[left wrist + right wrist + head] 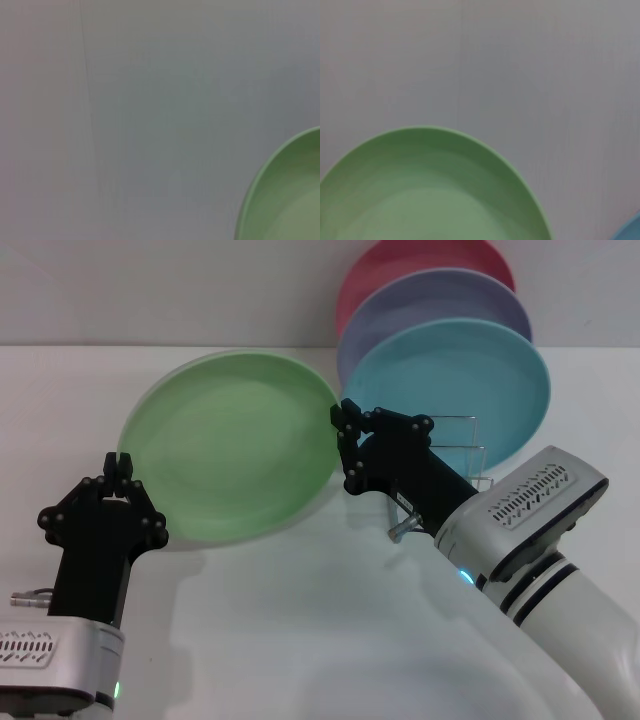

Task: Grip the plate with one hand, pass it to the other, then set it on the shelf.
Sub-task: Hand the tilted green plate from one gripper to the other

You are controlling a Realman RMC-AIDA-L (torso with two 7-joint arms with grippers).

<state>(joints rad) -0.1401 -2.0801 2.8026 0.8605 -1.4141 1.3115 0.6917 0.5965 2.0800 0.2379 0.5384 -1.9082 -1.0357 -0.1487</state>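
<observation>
Black left tool (118, 464): low on the left, fingertips close together at the plate's left rim; whether they pinch the rim I cannot tell.
Light green plate (232, 442): tilted up off the white bench (300, 640), face toward the head camera, between the two tools. Its rim also shows in the left wrist view (287, 195) and, as a broad arc, in the right wrist view (425, 190).
Right tool (344, 423): at the plate's right rim, fingers narrow and clamped on the edge, carrying the plate there.
Right arm (530, 530): reaches in from the lower right, grey and white casing, in front of the shelf.
Shelf (470, 455): thin silver wire rack, right of the green plate, partly hidden by the right arm.
Blue plate (450, 390): upright in the shelf, front of the row, just beside the green plate's right rim; touching or not, cannot tell.
Lavender plate (430, 305): upright behind the blue one.
Red plate (420, 262): upright at the back of the row.
</observation>
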